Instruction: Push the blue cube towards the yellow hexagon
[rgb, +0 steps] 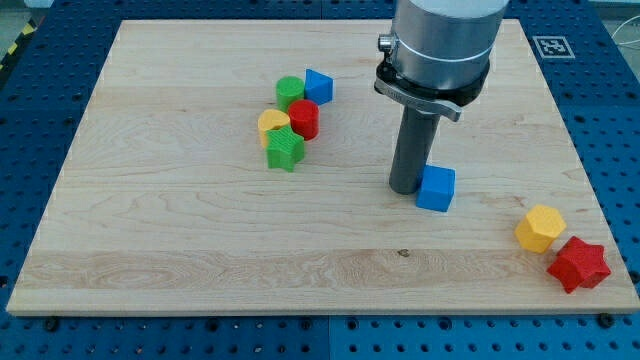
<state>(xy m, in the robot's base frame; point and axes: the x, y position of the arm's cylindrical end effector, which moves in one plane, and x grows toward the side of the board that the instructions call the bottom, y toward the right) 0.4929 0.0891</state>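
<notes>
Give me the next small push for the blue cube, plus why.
Probably keep pushing toward the view's right and slightly down. My tip sits against the left side of the blue cube, and the yellow hexagon lies to the right and a little lower, beside the red star.

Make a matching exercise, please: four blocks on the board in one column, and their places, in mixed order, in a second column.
Column one:
1. blue cube
2. yellow hexagon
3. red star
4. green star

Column two:
A. lowest block of the group at the view's upper left
B. touching my tip, on its right in the view
C. nearest the board's bottom right corner in the view
D. just up and left of the red star

Pairs: 1-B, 2-D, 3-C, 4-A
</notes>
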